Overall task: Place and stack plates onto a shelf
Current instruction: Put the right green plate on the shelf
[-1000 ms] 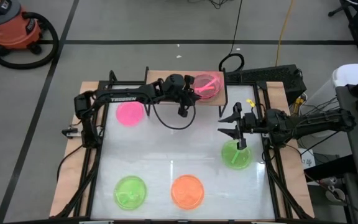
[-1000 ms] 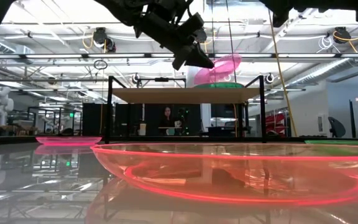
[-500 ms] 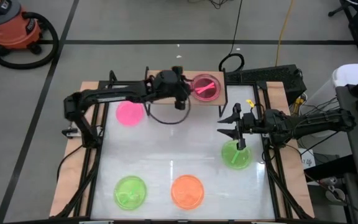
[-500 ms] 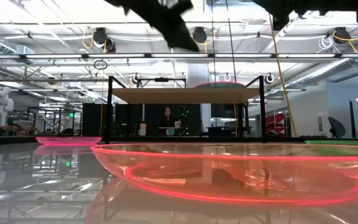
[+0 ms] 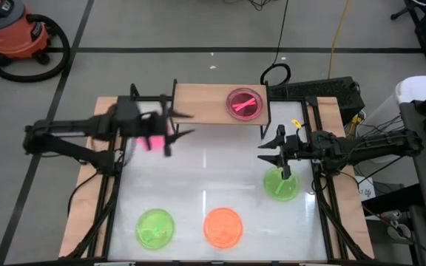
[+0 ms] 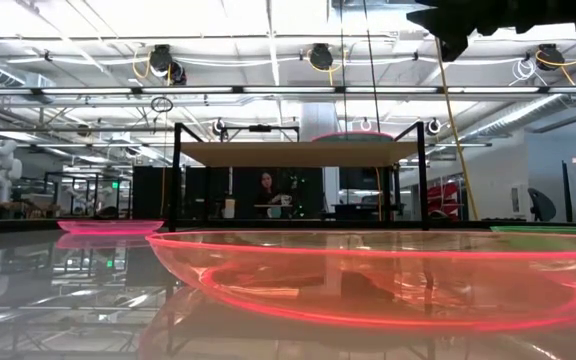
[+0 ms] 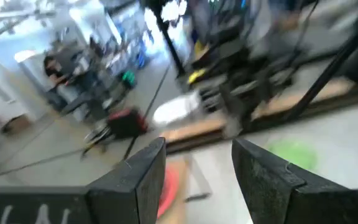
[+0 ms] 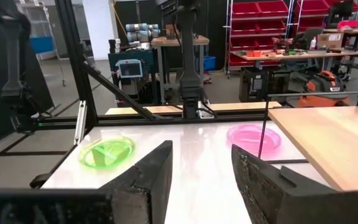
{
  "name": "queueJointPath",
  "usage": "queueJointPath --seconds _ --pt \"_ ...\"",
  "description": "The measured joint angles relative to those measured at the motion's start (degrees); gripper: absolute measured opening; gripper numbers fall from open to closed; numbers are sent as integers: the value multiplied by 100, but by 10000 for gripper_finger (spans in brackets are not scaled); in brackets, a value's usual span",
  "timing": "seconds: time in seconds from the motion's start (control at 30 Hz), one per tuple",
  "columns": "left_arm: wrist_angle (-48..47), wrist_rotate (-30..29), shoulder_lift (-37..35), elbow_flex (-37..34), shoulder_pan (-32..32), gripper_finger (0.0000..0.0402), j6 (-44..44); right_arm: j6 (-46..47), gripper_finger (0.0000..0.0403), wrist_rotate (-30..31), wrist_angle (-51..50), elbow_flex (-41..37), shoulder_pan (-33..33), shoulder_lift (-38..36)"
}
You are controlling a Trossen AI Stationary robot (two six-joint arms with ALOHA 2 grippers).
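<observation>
A pink plate [image 5: 243, 103] lies flat on the right half of the shelf [image 5: 198, 103]; the low view shows its rim [image 6: 358, 135] on the shelf board [image 6: 268, 152]. My left gripper [image 5: 186, 124] hangs open and empty off the shelf's near left corner, above a second pink plate [image 5: 152, 140] on the table. My right gripper [image 5: 266, 150] stands open and empty over the table's right side, just above a green plate [image 5: 281, 185]. Another green plate [image 5: 155, 227] and an orange plate [image 5: 222, 227] lie near the front edge.
The shelf's thin black legs [image 6: 176, 175] stand at the table's far edge. Wooden boards [image 5: 80, 214] and black frame rails run along the table's left and right sides. The white middle of the table [image 5: 213, 170] holds nothing. People sit in the room behind [image 6: 267, 190].
My left gripper has opened and let go of the pink plate, which went from tilted above the shelf to lying flat on its right half. The gripper has then swung away fast toward the table's left edge, off the shelf.
</observation>
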Motion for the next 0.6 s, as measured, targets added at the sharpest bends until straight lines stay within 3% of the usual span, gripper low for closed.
queueJointPath --seconds 0.1,0.3,0.43,0.6 --pt "1118 -38 -694 -1251 -432 191 -484 41 146 2 6 0 0 27" --pt "3539 -751 -1578 -3221 -1067 191 -641 -8 146 492 45 0 -3 225" --pt "4386 -791 -1810 -3893 -1134 191 -489 196 146 424 -532 246 -87 306" --pt "4764 -791 -1904 -4051 -1132 191 -453 563 146 435 -1975 680 -146 472"
